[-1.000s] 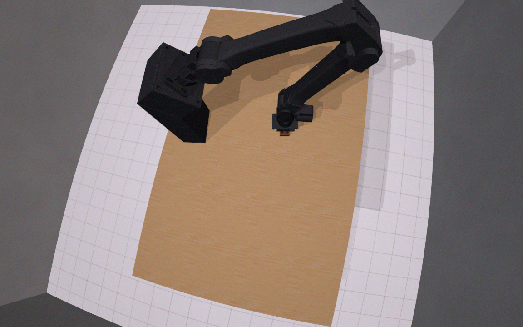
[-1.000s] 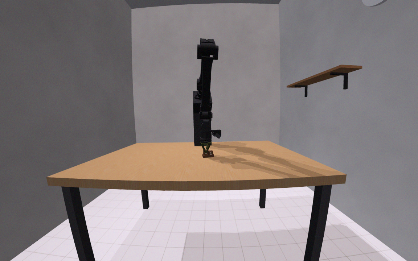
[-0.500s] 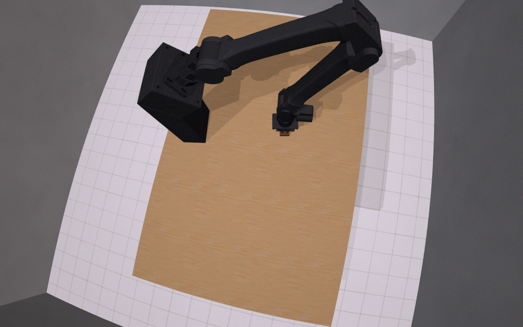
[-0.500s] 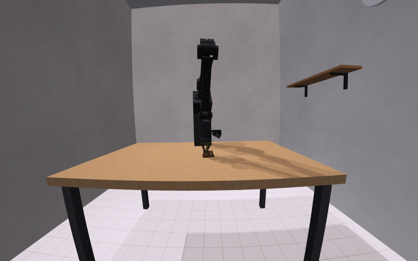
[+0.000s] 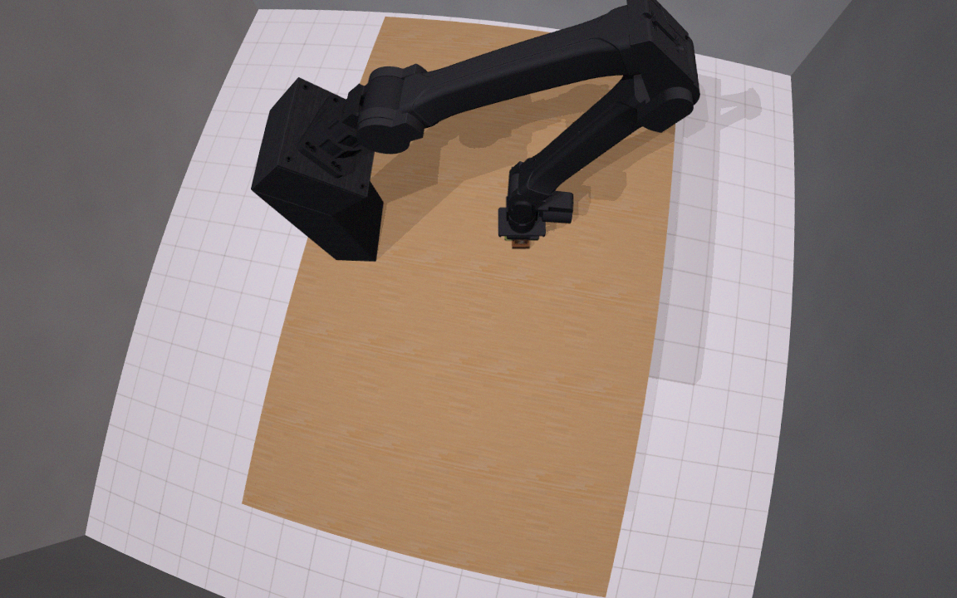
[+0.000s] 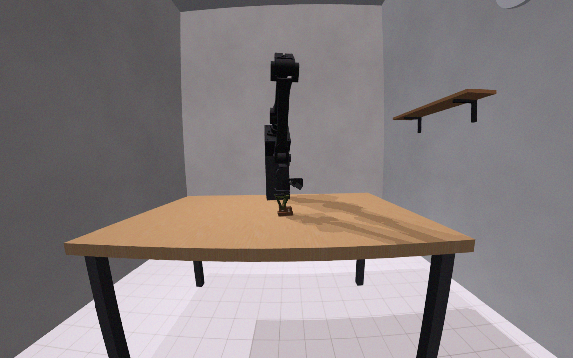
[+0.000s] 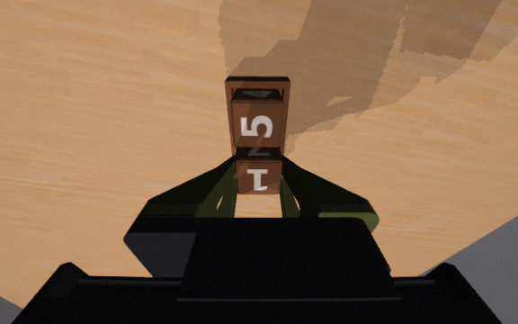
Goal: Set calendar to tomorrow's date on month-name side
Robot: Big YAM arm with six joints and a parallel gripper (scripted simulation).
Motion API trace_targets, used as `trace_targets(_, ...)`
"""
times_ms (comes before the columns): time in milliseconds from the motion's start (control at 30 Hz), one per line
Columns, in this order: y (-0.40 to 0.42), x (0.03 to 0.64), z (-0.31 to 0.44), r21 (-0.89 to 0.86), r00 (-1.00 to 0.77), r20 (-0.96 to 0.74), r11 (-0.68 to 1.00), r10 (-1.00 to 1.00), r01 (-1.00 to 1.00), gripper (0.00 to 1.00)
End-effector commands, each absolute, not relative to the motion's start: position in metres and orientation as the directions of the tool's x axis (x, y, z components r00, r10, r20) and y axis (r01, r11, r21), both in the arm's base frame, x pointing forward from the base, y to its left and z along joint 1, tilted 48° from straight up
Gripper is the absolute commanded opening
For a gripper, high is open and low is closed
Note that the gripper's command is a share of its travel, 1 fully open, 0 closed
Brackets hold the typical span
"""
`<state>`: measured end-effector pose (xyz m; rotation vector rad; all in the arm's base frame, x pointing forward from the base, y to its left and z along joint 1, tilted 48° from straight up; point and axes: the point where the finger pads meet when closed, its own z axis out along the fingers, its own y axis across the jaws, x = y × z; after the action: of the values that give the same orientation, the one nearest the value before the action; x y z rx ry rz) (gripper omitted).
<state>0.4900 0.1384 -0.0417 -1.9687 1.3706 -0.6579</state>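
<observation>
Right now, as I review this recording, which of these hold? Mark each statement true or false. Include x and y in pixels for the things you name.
1. The gripper (image 5: 521, 232) (image 6: 282, 207) (image 7: 258, 162) is around the cube with a 1 on top (image 6: 282, 208) (image 7: 259, 177). True.
2. The cube with a 5 on top (image 6: 288, 209) (image 7: 256, 126) lies outside the tray (image 5: 521, 245) (image 6: 285, 214) (image 7: 259, 84). False: it sits within the tray.
3. The gripper's fingers are bright red. False: they are dark green.
4. A wooden shelf (image 6: 444, 101) is fixed to the exterior view's right wall. True.
</observation>
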Motion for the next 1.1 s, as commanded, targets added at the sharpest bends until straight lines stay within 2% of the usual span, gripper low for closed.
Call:
trace_targets(0, 0.1404, 0.4798, -0.0436, -0.741, 0.332, 0.032, -0.245, -0.943, -0.626, 0.26)
trace_targets(1067, 0.1407, 0.4805, -0.0475, -0.737, 0.332, 0.031, -0.246, -0.943, -0.630, 0.26)
